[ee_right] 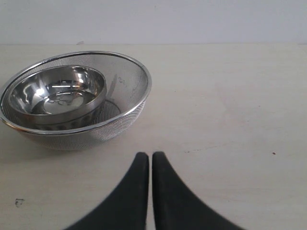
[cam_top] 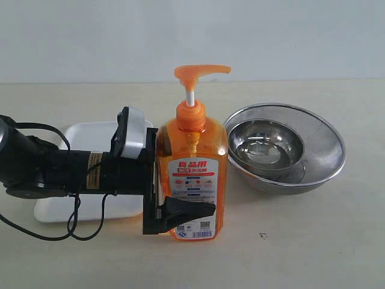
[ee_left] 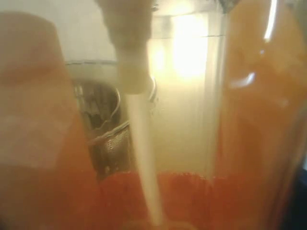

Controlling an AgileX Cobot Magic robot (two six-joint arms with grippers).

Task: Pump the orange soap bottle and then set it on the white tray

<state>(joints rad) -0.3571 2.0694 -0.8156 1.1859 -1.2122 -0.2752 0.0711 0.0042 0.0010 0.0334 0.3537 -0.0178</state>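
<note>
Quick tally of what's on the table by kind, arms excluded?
Soap bottles: 1, the orange soap bottle
Trays: 1, the white tray
Steel bowls: 2, the steel mesh bowl and the smaller solid steel bowl nested inside it
Total: 4

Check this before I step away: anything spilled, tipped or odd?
Nothing stands out. The orange soap bottle stands upright, straddled by the left gripper, no soap on the table; the white tray lies flat, and the small steel bowl sits inside the mesh bowl.
</note>
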